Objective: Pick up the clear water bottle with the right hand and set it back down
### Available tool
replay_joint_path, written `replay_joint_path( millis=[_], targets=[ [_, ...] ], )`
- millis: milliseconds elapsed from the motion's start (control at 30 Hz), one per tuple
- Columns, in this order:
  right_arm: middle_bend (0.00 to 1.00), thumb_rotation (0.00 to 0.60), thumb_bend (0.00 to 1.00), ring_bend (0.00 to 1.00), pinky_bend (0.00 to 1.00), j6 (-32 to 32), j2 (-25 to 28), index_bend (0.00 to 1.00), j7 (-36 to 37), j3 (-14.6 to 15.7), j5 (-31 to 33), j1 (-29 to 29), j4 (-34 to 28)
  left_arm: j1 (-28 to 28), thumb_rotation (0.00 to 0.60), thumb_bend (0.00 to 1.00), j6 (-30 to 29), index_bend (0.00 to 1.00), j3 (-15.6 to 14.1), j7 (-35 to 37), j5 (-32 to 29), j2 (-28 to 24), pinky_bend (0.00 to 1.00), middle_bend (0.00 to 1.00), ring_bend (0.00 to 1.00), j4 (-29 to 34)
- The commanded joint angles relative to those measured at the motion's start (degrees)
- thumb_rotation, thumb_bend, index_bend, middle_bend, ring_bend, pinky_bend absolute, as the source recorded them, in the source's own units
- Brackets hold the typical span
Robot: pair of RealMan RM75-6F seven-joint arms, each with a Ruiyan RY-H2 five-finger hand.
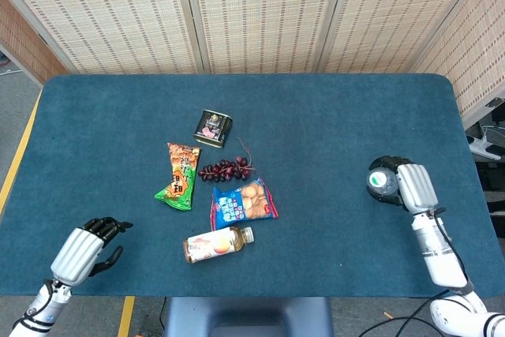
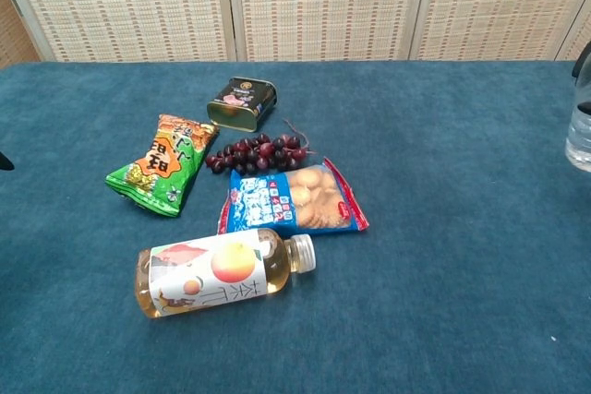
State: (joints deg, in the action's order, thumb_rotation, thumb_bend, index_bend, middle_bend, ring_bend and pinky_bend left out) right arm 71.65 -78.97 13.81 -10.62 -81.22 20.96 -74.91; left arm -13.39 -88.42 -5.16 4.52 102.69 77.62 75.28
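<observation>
Clear water bottle [image 1: 383, 182], at 3 o'clock on the table [image 1: 316, 116], stands wrapped in my right hand [image 1: 406, 183]; thin slippery plastic likely dents, so I grip mid-body.

The chest view's right edge crops the clear water bottle [image 2: 580, 140].

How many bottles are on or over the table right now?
2. The clear water bottle is gripped by the right hand at the table's right side; the juice bottle lies on its side near the front edge.
</observation>
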Motion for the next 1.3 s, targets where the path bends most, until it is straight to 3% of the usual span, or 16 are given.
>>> replay_joint_path(
  millis=[33,133,200,400,467,533,633,833,967,1067,1167,1300],
  targets=[
    [0.61,0.600,0.38,0.52,0.58,2.40,-3.58,0.69,-14.50,-0.84,4.17,-0.06,2.14,-0.03,0.600,0.43,0.05,0.27,-0.01,0.10,-0.03,-0.02,0.40,0.39,0.29,0.10],
    [0.62,0.600,0.38,0.52,0.58,1.11,-3.59,0.70,-9.54,0.87,1.71,0.25,1.33,-0.03,0.600,0.43,0.11,0.27,0.00,0.07,-0.09,0.00,0.40,0.39,0.29,-0.11],
    [0.62,0.600,0.38,0.52,0.58,-0.48,-1.83,0.70,-2.38,2.68,-1.44,0.70,-0.96,-0.04,0.600,0.43,0.19,0.27,0.04,0.23,-0.22,-0.01,0.40,0.39,0.29,-0.05],
    [0.62,0.600,0.38,0.52,0.58,-1.25,4.39,0.70,27.31,7.80,-12.63,2.87,-5.60,-0.01,0.600,0.43,-0.02,0.27,0.03,0.35,-0.10,-0.04,0.40,0.39,0.29,-0.09],
    [0.62,0.600,0.38,0.52,0.58,-0.10,5.51,0.70,35.64,8.91,-15.10,3.52,-4.99,0.00,0.600,0.43,-0.14,0.27,0.03,0.47,-0.04,-0.06,0.40,0.39,0.29,-0.13],
    [0.62,0.600,0.38,0.52,0.58,0.60,5.97,0.70,39.57,9.47,-16.19,3.93,-3.62,0.02,0.600,0.43,-0.12,0.27,0.03,0.41,-0.08,-0.07,0.40,0.39,0.29,-0.21],
    [0.62,0.600,0.38,0.52,0.58,0.40,5.52,0.70,37.32,9.24,-14.93,3.90,-0.87,0.05,0.600,0.43,-0.22,0.27,0.03,0.53,-0.06,-0.13,0.40,0.39,0.29,-0.04],
    [0.62,0.600,0.38,0.52,0.58,0.31,1.31,0.70,20.72,6.27,-7.78,2.17,5.88,0.10,0.600,0.43,-0.39,0.27,0.05,0.57,0.00,-0.14,0.40,0.39,0.29,0.03],
    [0.62,0.600,0.38,0.52,0.58,6.04,-4.72,0.70,4.19,1.69,-2.66,0.74,12.61,0.03,0.600,0.43,-0.09,0.27,-0.06,0.17,0.08,-0.05,0.40,0.39,0.29,-0.05],
    [0.62,0.600,0.38,0.52,0.58,11.41,-8.96,0.70,-3.72,-0.36,-2.10,0.46,16.99,-0.01,0.600,0.43,-0.02,0.27,-0.05,0.09,0.10,-0.03,0.40,0.39,0.29,0.02],
    [0.62,0.600,0.38,0.52,0.58,13.77,-10.79,0.70,-2.75,-0.16,-3.38,0.37,18.25,0.02,0.600,0.43,0.05,0.27,-0.04,-0.05,0.01,0.00,0.40,0.39,0.29,-0.03],
    [0.62,0.600,0.38,0.52,0.58,11.41,-8.17,0.70,7.49,2.75,-6.14,0.39,13.70,-0.01,0.600,0.43,-0.05,0.27,-0.06,0.01,0.15,-0.04,0.40,0.39,0.29,-0.05]
  ],
)
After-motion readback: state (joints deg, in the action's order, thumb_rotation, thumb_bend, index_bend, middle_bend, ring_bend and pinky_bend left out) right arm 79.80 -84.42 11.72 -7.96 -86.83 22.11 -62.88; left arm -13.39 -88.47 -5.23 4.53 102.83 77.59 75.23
